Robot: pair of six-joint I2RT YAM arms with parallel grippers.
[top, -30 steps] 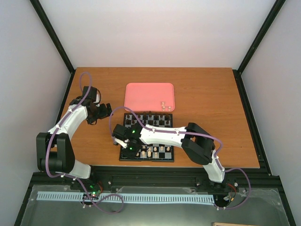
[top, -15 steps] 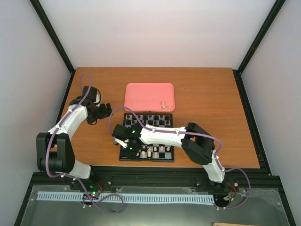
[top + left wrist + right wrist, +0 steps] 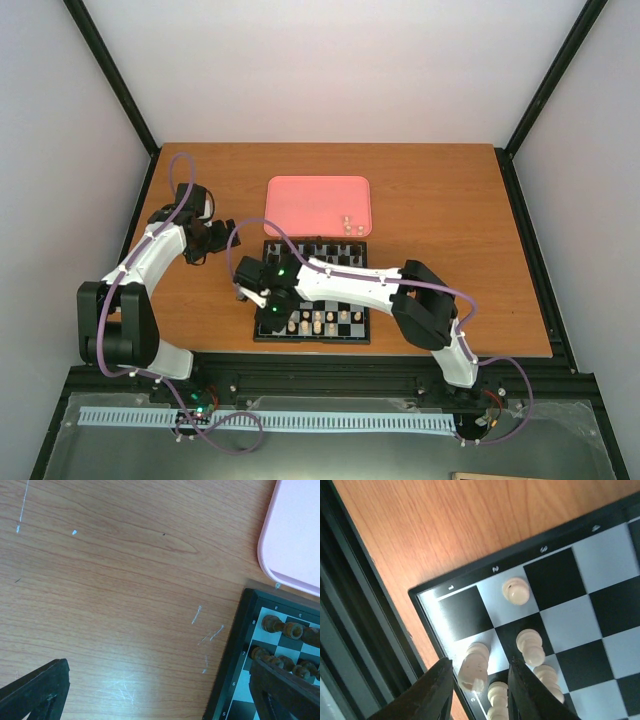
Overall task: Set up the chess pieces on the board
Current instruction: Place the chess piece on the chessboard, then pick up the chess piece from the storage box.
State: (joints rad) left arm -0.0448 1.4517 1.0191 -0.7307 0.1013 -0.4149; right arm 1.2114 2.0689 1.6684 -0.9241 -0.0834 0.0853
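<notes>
Chess pieces (image 3: 529,646), tiny and cream-white, stand at the near left corner of the board (image 3: 560,575).

Each is a pale, round-headed figure narrower than its square, and several cluster upright along the near edge of the black-and-white checkered squares. A few more sit on the pink tray (image 3: 300,195) just beyond the board, and dark brown pieces (image 3: 285,629) fill the far rows. The right gripper (image 3: 479,664) has its fingers parted around one cream piece by the corner, with a clear gap on one side. The other finger may just graze it, but the blur makes that hard to say. Since a second ago this wrist has risen slightly over the board, and its fingers have drawn apart. The left gripper (image 3: 159,680) hangs spread wide over the table (image 3: 125,580) beside the board's far left corner, unchanged.
</notes>
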